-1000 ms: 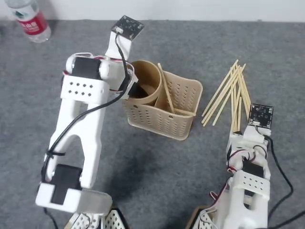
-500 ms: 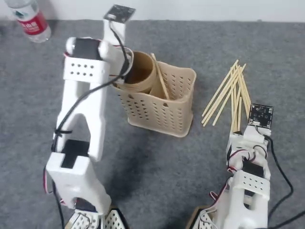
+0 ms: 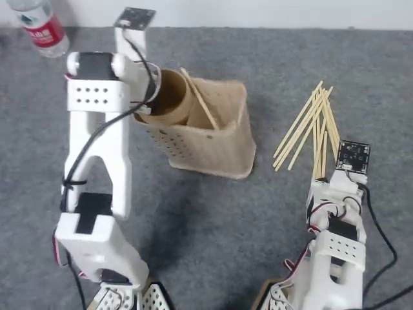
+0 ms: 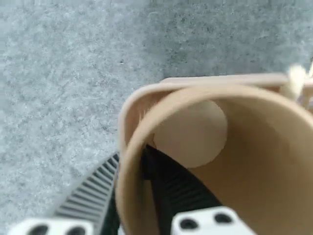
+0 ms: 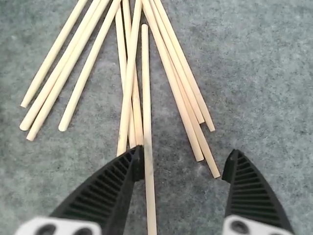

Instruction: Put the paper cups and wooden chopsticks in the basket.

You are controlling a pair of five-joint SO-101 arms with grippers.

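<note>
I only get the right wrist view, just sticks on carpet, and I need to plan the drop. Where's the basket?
Observer: In the high view the basket is on the carpet beside the loose chopsticks, on their side toward the left arm.
Operator: Is it standing straight?
Observer: No, it is tilted, with its mouth leaning toward the left arm.
Operator: What is that arm doing there?
Observer: Its tool is clamped on the wall of a paper cup that sits inside the basket.
</note>
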